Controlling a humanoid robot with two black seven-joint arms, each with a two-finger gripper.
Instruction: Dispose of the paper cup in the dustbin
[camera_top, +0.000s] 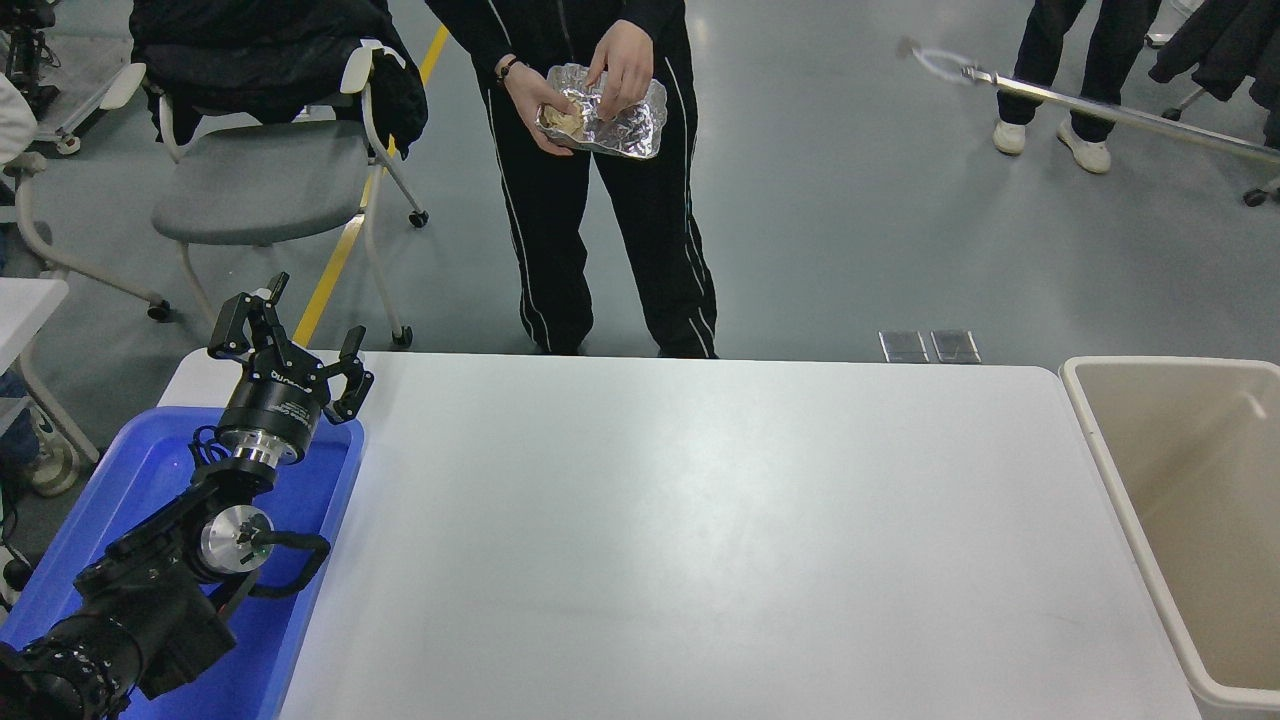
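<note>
The paper cup is out of view. The beige dustbin (1100, 450) stands at the table's right edge, and the part of its inside that shows is bare. My right arm and gripper are out of the picture. My left gripper (290, 335) is parked open and empty above the far end of the blue tray at the lower left.
A blue plastic tray (100, 520) lies under my left arm. A person (600, 200) stands at the far side holding a foil container (610, 125). A long metal grabber rod (1080, 105) reaches in at the top right. A grey chair (260, 180) stands at the back left.
</note>
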